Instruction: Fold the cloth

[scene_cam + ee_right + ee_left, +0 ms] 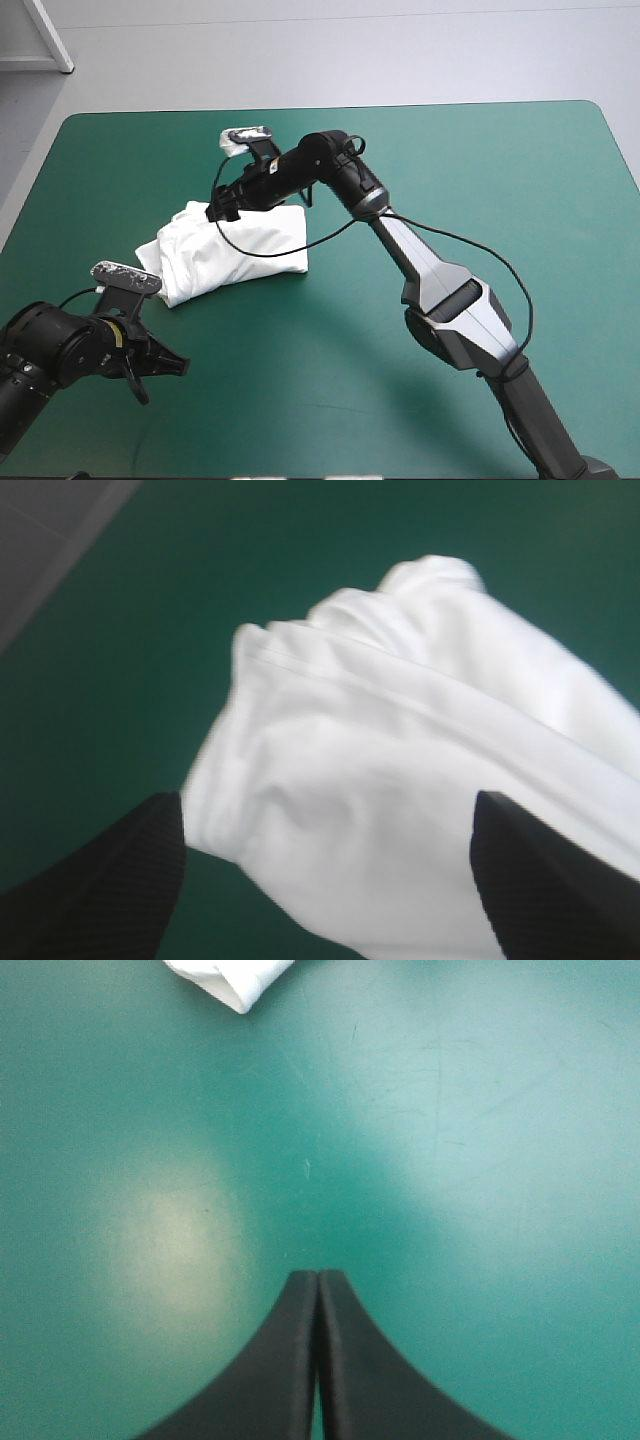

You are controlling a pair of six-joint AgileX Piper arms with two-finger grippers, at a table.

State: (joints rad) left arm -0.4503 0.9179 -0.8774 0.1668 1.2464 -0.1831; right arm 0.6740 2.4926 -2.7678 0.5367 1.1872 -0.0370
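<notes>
The white T-shirt point(232, 250) lies as a folded bundle left of the table's middle. My right gripper point(222, 208) hovers over the bundle's far edge, open, its black fingers point(110, 875) standing wide apart with the white T-shirt point(400, 780) between and ahead of them. My left gripper point(160, 368) is near the front left of the table, shut, with nothing in it. In the left wrist view its fingers point(318, 1360) meet in a point over bare teal-green cover, and a corner of the T-shirt point(232, 980) shows far ahead.
The teal-green cover point(480, 180) stretches bare to the right and front of the bundle. The table's left edge point(30, 190) runs near the bundle's side, with grey floor beyond it in the right wrist view.
</notes>
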